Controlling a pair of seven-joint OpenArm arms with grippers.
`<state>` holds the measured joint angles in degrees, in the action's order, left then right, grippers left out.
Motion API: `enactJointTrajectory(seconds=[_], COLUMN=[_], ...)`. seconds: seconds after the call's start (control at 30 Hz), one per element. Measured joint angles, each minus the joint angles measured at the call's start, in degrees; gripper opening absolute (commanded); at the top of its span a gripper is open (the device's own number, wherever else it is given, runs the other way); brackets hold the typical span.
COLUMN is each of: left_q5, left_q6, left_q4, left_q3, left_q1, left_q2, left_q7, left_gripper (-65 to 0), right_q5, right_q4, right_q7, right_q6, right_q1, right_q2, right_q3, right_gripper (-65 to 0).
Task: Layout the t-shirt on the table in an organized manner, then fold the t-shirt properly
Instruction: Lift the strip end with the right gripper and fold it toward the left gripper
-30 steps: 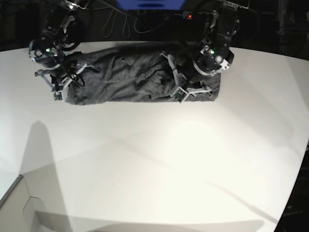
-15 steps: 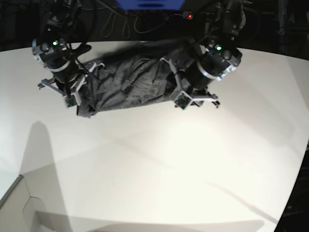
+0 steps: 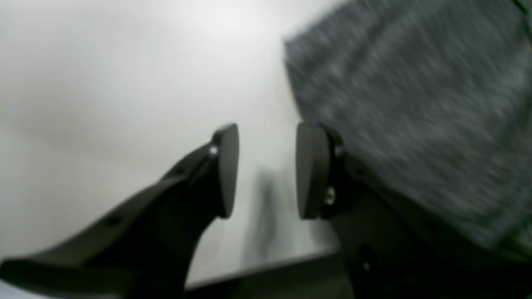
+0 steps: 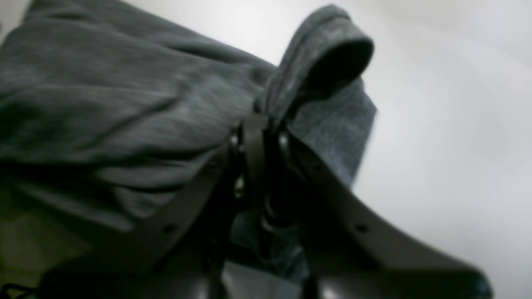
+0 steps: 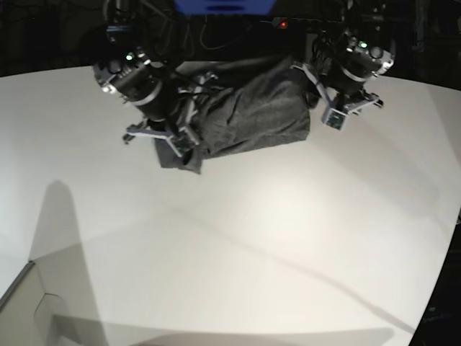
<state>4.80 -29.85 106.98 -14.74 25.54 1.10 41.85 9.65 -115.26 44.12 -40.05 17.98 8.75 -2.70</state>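
**Ana:** Right wrist view first, since it sits closest: the right gripper [image 4: 262,133] has its jaws pressed together on a fold of the shirt [image 4: 124,104]. A loop of hem or cuff stands up just past the tips. Why hold it there?

**Ben:** My guess is that a pinch at an edge lets the arm drag or lift that whole end, which suits folding the cloth over. The rest of the fabric bunches in ridges off to one side.

**Ana:** And the left gripper [image 3: 266,170]?

**Ben:** Its jaws stand apart with bare table [image 3: 104,83] showing between them. The shirt [image 3: 415,116] lies just beside one finger [image 3: 309,170], maybe brushing its back, but nothing sits in the gap. It holds nothing.

**Ana:** Now the base view, further off.

**Ben:** The shirt [image 5: 252,115] is a crumpled heap near the far edge of the table [image 5: 252,238], with wide bare white in front. The right gripper [image 5: 176,140] is raised at the heap's near corner, the wrist angled down into the cloth. The left gripper [image 5: 338,115] hangs at the opposite end, tilted, beside the fabric.

**Ana:** So the folding step seems under way.

**Ben:** I judge so; one end is held, the other free.
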Motion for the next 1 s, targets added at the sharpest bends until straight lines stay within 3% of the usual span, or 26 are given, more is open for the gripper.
enactJointTrajectory(seconds=[0.1,0.27,0.47,0.8,1.0], left_q5=[0.3,0.7,1.2,-0.4,0.0], left_q6=[0.2,1.1,1.1,0.7,0.2], left_q4=[0.0,-2.6,-5.5,-8.6,-7.5], left_q3=[-0.3,-0.5,-0.5,-2.4,-5.1], left_q1=[0.0,-0.8,-5.5,-9.1,-9.1], left_q2=[-0.2,-3.0,-5.5,-5.6,-5.6], left_q7=[4.1,3.9,4.7,3.4,4.5], left_gripper=[-48.2,-57.9,-58.1,-58.0,-58.0], right_q5=[0.0,0.0,0.4,0.5,0.0], right_q4=[0.0,0.0,0.0,0.2,4.4], right_q7=[0.0,0.2,0.6,0.5,0.2], right_q6=[0.0,0.0,0.0,0.0,0.0], right_q1=[0.0,0.0,-0.2,-0.6,-5.2], right_q2=[-0.1,-0.1,-0.3,-0.4,-0.5], right_q3=[-2.3,-7.7,-14.3,-24.5,-28.0], right_gripper=[-65.0,-65.0,-65.0,-65.0,-65.0])
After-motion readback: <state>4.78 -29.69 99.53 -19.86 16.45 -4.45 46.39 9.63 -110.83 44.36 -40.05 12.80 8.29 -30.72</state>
